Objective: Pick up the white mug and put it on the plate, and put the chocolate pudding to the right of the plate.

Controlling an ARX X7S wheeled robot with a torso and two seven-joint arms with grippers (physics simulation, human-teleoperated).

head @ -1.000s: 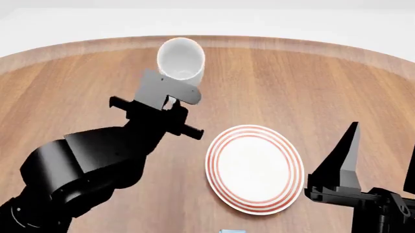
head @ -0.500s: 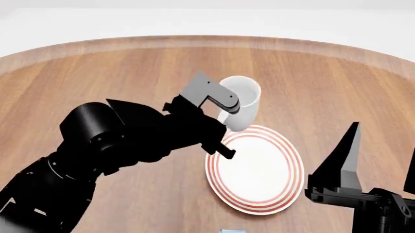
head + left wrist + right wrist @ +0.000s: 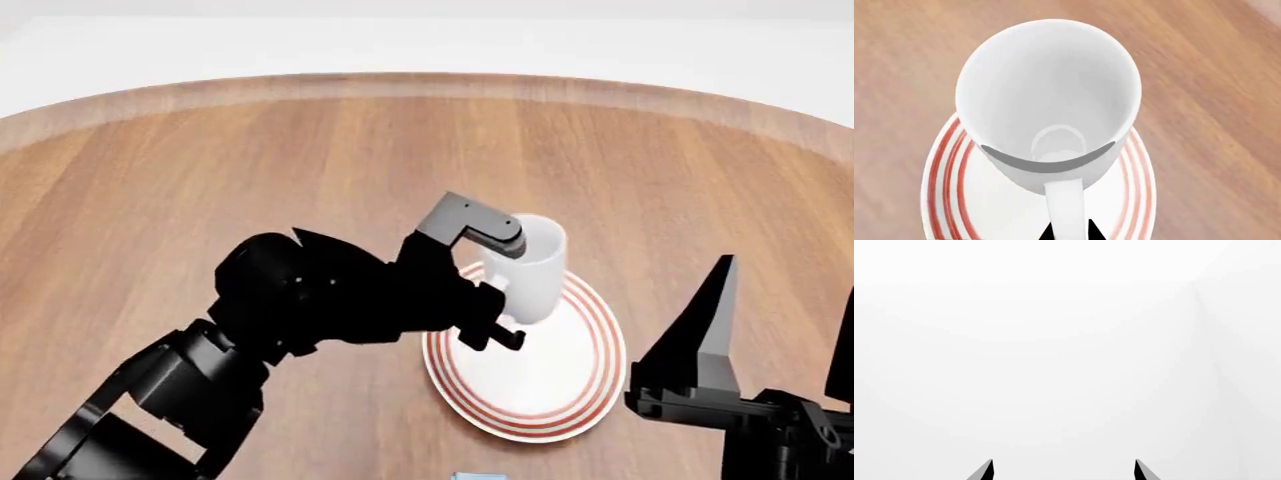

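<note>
The white mug (image 3: 537, 272) stands upright over the far part of the red-ringed plate (image 3: 550, 385); I cannot tell whether its base touches the plate. My left gripper (image 3: 497, 325) is shut on the mug's handle. In the left wrist view I look down into the mug (image 3: 1047, 95), its handle pinched by the left gripper (image 3: 1069, 233), with the plate (image 3: 981, 205) beneath it. My right gripper (image 3: 781, 335) is open at the near right, holding nothing; its wrist view shows the right gripper (image 3: 1063, 468) before blank white. A light blue sliver of the chocolate pudding (image 3: 477, 476) peeks in at the bottom edge.
The round wooden table (image 3: 200, 180) curves away at the back, where a white background begins. My left arm (image 3: 200, 380) crosses the near-left part of the table toward the plate.
My left arm has carried the mug from the far side of the table rightward and nearer, lowering it over the plate. The right arm has not moved.
</note>
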